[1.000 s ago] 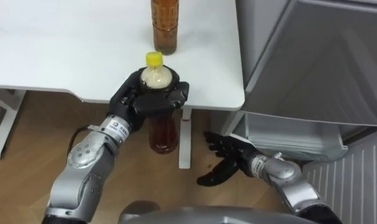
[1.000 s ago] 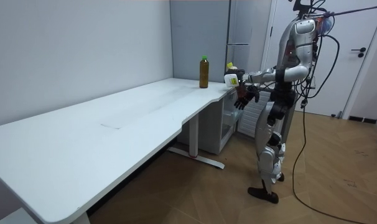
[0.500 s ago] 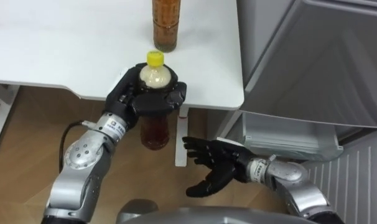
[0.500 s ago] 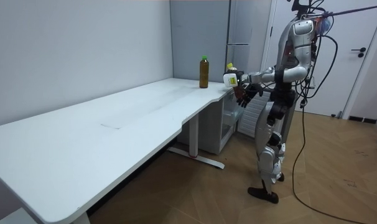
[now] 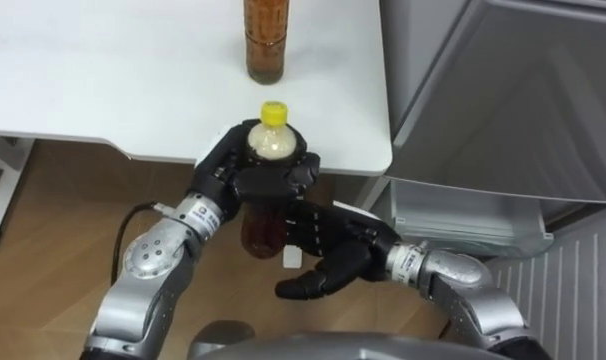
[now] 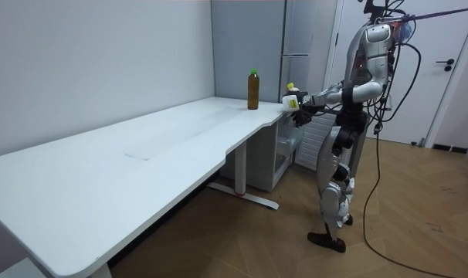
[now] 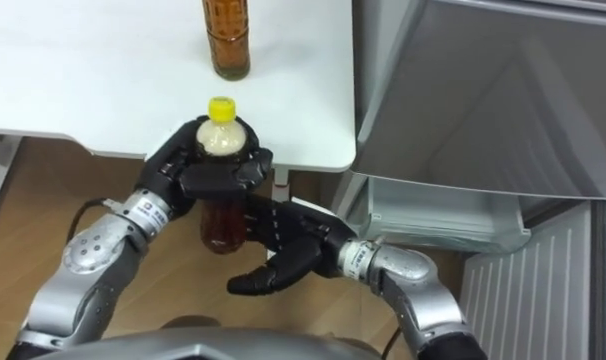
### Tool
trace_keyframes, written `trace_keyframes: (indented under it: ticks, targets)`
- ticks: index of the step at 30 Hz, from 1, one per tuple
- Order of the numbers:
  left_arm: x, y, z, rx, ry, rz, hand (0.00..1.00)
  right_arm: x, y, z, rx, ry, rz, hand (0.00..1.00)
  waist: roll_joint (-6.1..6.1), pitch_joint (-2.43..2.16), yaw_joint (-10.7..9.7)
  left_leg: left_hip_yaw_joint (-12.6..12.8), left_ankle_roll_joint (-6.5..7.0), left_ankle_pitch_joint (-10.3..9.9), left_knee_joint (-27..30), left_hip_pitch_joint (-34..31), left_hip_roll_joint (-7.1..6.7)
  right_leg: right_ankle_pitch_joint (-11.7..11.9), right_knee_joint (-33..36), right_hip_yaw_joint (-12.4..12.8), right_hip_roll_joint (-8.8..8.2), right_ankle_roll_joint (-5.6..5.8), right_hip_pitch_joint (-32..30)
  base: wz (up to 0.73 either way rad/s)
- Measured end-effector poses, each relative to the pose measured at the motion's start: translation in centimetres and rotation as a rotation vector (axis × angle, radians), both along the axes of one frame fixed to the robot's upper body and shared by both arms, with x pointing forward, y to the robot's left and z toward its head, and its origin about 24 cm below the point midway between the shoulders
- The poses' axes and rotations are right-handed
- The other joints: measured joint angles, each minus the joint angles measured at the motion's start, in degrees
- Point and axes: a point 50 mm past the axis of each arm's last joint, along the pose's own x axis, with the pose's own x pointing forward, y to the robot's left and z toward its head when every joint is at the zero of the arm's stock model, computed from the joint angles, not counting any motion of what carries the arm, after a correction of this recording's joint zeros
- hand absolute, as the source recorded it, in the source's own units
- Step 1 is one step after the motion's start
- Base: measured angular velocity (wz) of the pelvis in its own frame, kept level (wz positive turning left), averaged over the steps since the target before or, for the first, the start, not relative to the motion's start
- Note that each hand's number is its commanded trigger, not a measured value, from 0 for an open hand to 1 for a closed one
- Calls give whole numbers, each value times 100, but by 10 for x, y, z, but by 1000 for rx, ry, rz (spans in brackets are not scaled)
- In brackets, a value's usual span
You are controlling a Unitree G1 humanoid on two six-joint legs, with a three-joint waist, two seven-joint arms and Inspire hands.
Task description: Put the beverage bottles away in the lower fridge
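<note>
Gripping the bottle's [image 5: 263, 224] shoulder is the left hand [image 5: 255, 176].

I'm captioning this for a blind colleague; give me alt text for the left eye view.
The left robot hand grips a yellow-capped bottle of brown drink beside the edge of the white table, with the open right robot hand close beside its base. A second bottle stands on the table; a fridge is at right.

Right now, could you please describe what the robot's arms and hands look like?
Both forearms are rounded silver-grey metal shells. The left robot hand and the right robot hand are black all over. Each wrist ends in a silver ring. The left wrist carries a small white label with dark print, and a thin black cable loops out beside the left forearm.
</note>
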Motion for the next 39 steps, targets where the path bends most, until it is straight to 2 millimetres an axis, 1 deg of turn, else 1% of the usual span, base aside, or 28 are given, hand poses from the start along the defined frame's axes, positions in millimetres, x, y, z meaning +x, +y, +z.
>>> trace_keyframes:
  ticks: [4, 5, 6, 8, 11, 15, 16, 17, 18, 19, 20, 21, 22, 23, 25, 26, 29, 39]
  targets:
    - [-3, -4, -6, -10, 27, -22, 100, 0, 0, 1, 29, 10, -16, 0, 65, 20, -29, -54, 0, -2, 10, 2, -6, 1, 0, -40, 1, -2, 43, 6]
    - [-3, -4, -6, -18, 31, -24, 100, 0, 0, 1, 32, 11, -17, 0, 99, 10, -41, -55, 1, -3, 7, 7, -6, 2, 0, -40, 1, -4, 45, 3]
    - [-3, -4, -7, -26, 35, -22, 100, 0, 0, 1, 32, 11, -18, 0, 120, 10, -42, -54, 1, -3, 5, 9, -8, 3, 0, -39, 0, -5, 47, 0]
    - [-4, -5, -8, -50, 46, -17, 100, 0, 0, 1, 35, 12, -20, 0, 192, -11, -66, -51, 3, -1, 6, 7, -12, 4, 6, -33, -3, -7, 45, 0]
    - [-4, -6, -8, -58, 46, -25, 100, 0, 0, 1, 38, 14, -23, 0, 223, -31, -91, -51, 2, 1, 6, 15, -11, 4, 8, -32, -3, -7, 47, 0]
    - [-4, -6, -8, -62, 46, -37, 100, 0, 0, 0, 34, 15, -26, 0, 198, -37, -98, -46, 2, 1, 7, 18, -13, 4, 6, -23, -4, -6, 45, 0]
    - [-4, -7, -8, -62, 47, -39, 100, 0, 1, 0, 33, 15, -26, 6, 188, -38, -99, -45, 2, 1, 7, 26, -14, 4, 6, -21, -5, -6, 45, 0]
    - [-5, -7, -8, -63, 47, -42, 100, 0, 1, 0, 30, 16, -27, 27, 178, -37, -99, -45, 2, 1, 7, 35, -15, 4, 4, -20, -6, -6, 45, 0]
    - [-5, -8, -8, -63, 49, -44, 100, -1, 1, 0, 29, 16, -27, 46, 174, -37, -98, -45, 2, 1, 8, 37, -15, 4, 3, -20, -6, -6, 47, 0]
    - [-5, -8, -9, -62, 52, -44, 100, -1, 2, 0, 28, 19, -25, 53, 166, -42, -102, -37, 2, 1, 14, 51, -13, 4, 3, -7, -6, -6, 52, 0]
    - [-5, -8, -10, -62, 55, -45, 100, -1, 2, -1, 25, 21, -26, 67, 164, -42, -101, -33, 2, 1, 24, 56, -12, 4, 4, 2, -5, -6, 54, 0]
    - [-5, -8, -10, -62, 56, -46, 100, -1, 2, -1, 24, 22, -27, 75, 165, -41, -101, -30, 2, 1, 33, 57, -13, 4, 4, 6, -5, -6, 54, 0]
    - [-6, -8, -10, -62, 57, -48, 100, -1, 2, -1, 20, 22, -31, 89, 164, -40, -110, -31, 3, 0, 47, 55, -12, 4, 3, 7, -5, -6, 61, 0]
    - [-6, -8, -10, -63, 57, -52, 100, -1, 1, -2, 12, 23, -41, 100, 164, -36, -114, -33, 4, 0, 48, 56, -13, 4, 3, 5, -5, -6, 73, 0]
    - [-7, -11, -10, -73, 57, -79, 100, 0, -3, -4, -12, 31, -74, 100, 165, -9, -112, -35, 10, -7, 49, 44, -14, 4, 4, 1, -6, -6, 85, 0]
    - [-8, -14, -10, -83, 58, -102, 100, 1, -6, -6, -30, 34, -93, 100, 171, -5, -108, -39, 14, -16, 49, 31, -13, 3, 4, -3, -6, -5, 82, 0]
    - [-10, -20, -10, -97, 61, -138, 100, 1, -10, -7, -59, 33, -99, 100, 167, -2, -110, -35, 17, -19, 65, 20, -14, 1, 2, 12, -7, -2, 67, 0]
    - [-10, -21, -9, -127, 62, -160, 100, 1, -11, -6, -66, 23, -97, 100, 147, -7, -125, -30, 18, -17, 95, 33, -24, -3, -10, 19, -11, 3, 52, 0]
